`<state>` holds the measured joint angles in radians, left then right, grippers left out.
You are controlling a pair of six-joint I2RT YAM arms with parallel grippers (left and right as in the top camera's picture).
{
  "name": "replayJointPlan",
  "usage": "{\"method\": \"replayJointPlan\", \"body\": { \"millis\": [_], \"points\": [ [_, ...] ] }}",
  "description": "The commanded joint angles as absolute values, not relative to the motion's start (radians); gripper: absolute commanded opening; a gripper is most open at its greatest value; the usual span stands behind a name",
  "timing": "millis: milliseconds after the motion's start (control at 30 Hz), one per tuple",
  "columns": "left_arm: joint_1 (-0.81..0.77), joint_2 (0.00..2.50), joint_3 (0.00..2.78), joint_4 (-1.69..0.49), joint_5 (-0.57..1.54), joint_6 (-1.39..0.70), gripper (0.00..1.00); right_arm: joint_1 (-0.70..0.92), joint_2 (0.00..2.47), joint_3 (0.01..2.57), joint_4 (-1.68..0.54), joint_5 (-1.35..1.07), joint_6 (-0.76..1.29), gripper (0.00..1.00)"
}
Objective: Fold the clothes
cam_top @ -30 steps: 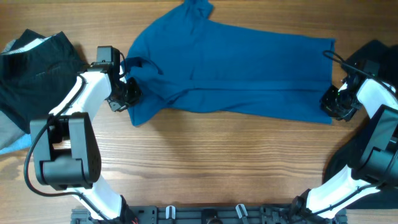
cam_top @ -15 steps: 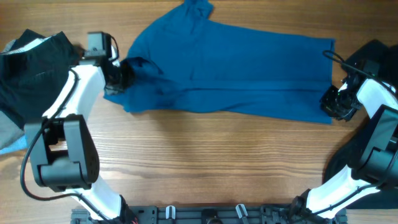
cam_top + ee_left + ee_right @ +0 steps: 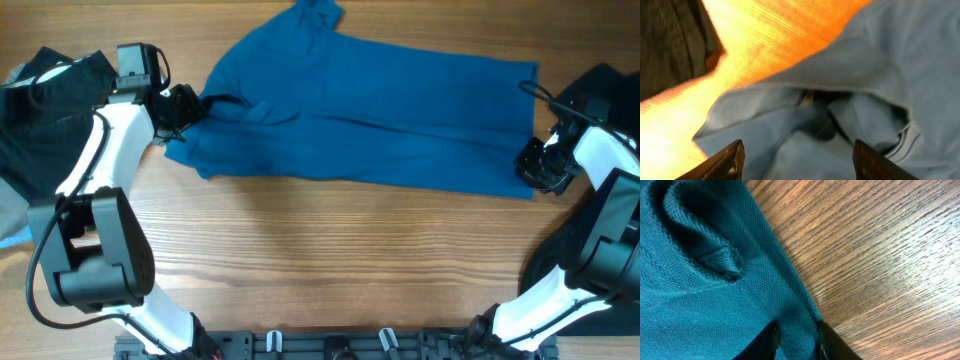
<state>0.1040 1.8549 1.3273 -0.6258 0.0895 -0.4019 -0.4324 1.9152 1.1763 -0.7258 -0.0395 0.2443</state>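
Now right pincer (image 3: 796, 334) nips blue shirt (image 3: 400, 110) (left pincer (image 3: 797, 156) agape).

Brown wood-grain table (image 3: 350, 250) fills the view, warm glare on it, dark rail (image 3: 330, 345) along its near edge.

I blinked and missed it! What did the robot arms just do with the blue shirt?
The left gripper slid away from the robot's base and to its left. The sleeve of the blue shirt went along and spread flatter. Its jaws now stand open over the cloth. The right gripper stayed pinching the hem corner, and the black clothes didn't move.
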Motion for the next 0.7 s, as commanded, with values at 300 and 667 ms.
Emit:
{"method": "replayJointPlan", "body": {
  "millis": [300,667],
  "points": [
    [0.110,1.835,1.321,-0.715,-0.002,-0.397,0.74,-0.431,1.973,1.163,-0.794,0.126,0.343,0.24],
    [0.109,1.898,1.277,-0.654,0.010,-0.397,0.52,-0.431,1.973,1.163,-0.796,0.126,0.343,0.25]
  ]
}}
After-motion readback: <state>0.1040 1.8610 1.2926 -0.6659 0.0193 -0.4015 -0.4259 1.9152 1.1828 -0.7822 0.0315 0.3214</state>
